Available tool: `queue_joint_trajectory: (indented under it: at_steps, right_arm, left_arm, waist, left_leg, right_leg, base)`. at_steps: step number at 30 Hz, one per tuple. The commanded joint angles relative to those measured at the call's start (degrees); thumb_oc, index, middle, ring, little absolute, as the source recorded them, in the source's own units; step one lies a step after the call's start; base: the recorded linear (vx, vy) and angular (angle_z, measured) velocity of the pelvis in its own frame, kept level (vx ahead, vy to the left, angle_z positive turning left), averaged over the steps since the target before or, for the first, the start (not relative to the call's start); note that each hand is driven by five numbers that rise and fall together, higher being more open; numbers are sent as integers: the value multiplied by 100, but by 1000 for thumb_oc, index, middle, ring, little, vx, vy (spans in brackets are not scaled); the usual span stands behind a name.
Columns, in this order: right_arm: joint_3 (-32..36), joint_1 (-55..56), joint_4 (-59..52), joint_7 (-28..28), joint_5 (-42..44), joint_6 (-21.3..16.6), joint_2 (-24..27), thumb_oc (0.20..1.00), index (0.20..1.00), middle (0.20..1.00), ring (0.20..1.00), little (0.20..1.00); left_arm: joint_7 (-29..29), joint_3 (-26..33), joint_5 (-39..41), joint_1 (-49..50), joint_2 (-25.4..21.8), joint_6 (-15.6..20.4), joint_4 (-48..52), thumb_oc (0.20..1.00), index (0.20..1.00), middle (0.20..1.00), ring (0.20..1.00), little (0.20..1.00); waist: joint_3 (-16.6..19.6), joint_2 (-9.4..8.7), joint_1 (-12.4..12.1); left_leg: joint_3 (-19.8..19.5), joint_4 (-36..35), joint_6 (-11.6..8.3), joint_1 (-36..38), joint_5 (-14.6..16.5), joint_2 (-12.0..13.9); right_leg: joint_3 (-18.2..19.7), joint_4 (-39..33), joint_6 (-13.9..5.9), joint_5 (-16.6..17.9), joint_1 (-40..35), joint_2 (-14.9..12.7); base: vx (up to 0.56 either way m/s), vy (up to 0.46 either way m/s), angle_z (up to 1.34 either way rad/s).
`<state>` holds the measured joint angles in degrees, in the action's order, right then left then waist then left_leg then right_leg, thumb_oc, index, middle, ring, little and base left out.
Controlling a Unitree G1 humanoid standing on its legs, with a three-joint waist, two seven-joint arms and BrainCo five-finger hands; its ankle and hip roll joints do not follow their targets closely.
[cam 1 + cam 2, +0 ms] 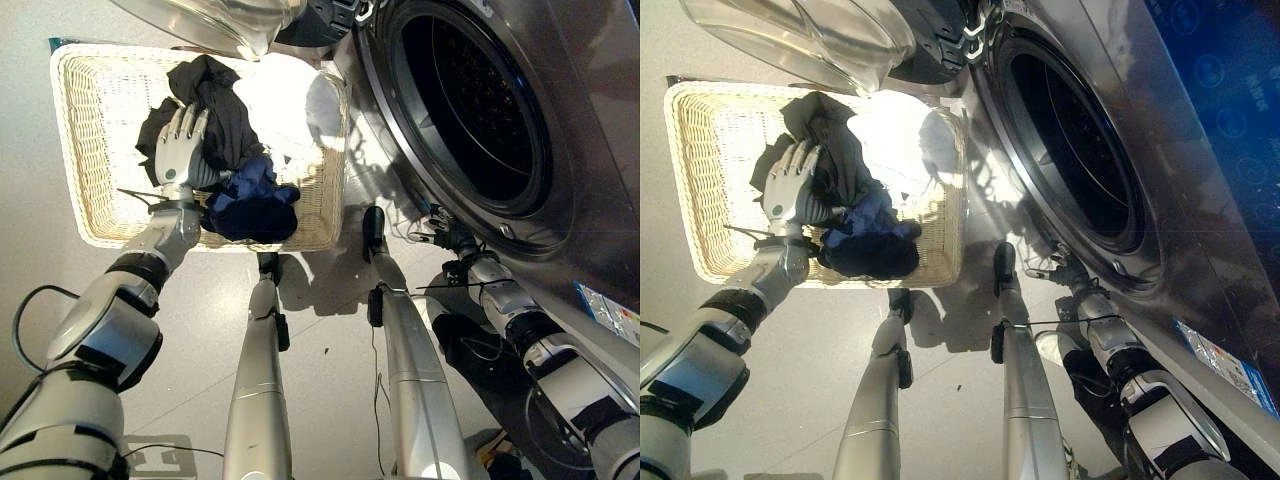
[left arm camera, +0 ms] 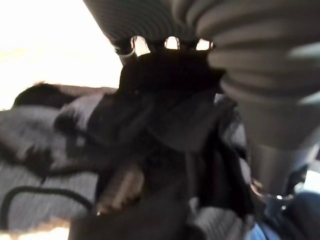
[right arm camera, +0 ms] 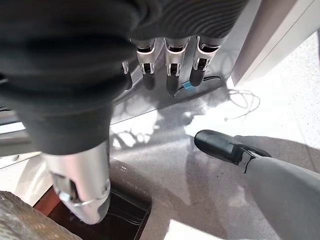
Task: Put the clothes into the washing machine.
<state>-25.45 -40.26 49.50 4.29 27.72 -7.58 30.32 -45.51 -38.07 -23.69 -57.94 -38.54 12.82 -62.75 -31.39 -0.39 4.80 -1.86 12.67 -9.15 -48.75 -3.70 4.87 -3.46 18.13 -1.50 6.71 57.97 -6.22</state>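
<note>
A white wicker basket (image 1: 90,100) stands on the floor left of the washing machine (image 1: 560,200), whose round drum mouth (image 1: 470,110) is dark inside. In the basket lie a black garment (image 1: 225,100), a white garment (image 1: 285,100) and a navy blue garment (image 1: 250,200). My left hand (image 1: 180,150) lies flat on the black garment with straight, spread fingers; dark cloth (image 2: 165,110) bunches right under them. My right hand (image 1: 440,232) hangs low by the machine's front below the drum mouth, fingers (image 3: 170,65) relaxed and holding nothing.
The washer's glass door (image 1: 210,20) is swung open above the basket's far edge. A strip of pale floor (image 1: 350,270) runs between the basket and the machine's front panel.
</note>
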Motion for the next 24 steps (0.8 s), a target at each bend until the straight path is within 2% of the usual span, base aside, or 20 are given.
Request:
queue_joint_trajectory:
  at_steps: [1,7,8,9,10,24]
  right_arm:
    - [-65,300,-366,41,134,-156,127,1000,1000,1000,1000,1000]
    - [-99,228,-333,14,160,-133,173,1000,1000,1000,1000,1000]
    - [-99,189,-294,-9,142,-129,174,1000,1000,1000,1000,1000]
    - [-99,174,-270,-20,138,-136,168,1000,1000,1000,1000,1000]
    - [-115,149,-229,-37,145,-145,166,1000,1000,1000,1000,1000]
    - [-146,67,-182,-65,198,-145,197,1000,1000,1000,1000,1000]
  left_arm:
    - [-38,263,-262,-19,34,-24,16,1000,1000,1000,1000,1000]
    - [287,139,-175,-35,21,-333,-111,1000,1000,1000,1000,1000]
    - [519,82,-138,-57,18,-457,-220,514,514,514,514,514]
    - [532,78,-116,-58,19,-464,-244,278,278,278,278,278]
    - [577,78,-83,-63,26,-441,-316,200,200,200,200,200]
    - [744,64,128,-214,3,-501,-398,200,200,200,200,200]
  waist:
    - [160,-64,-139]
    - [160,-64,-135]
    - [160,-61,-125]
    - [160,-61,-123]
    - [160,-67,-122]
    - [160,-49,-114]
  left_leg:
    - [244,53,378,-245,-234,-546]
    - [259,59,380,-281,-251,-540]
    - [271,52,387,-288,-264,-545]
    - [270,45,389,-291,-271,-544]
    - [274,31,394,-284,-280,-542]
    - [267,26,414,-305,-308,-575]
  right_leg:
    - [-285,-146,-558,17,-250,481]
    - [-287,-140,-558,23,-220,482]
    - [-280,-134,-559,33,-205,496]
    - [-270,-134,-558,40,-198,501]
    - [-259,-134,-555,42,-201,512]
    - [-274,-158,-555,69,-183,505]
  base:
    - [0,0,0]
    - [0,0,0]
    - [0,0,0]
    - [25,33,0]
    - [0,0,0]
    - [0,0,0]
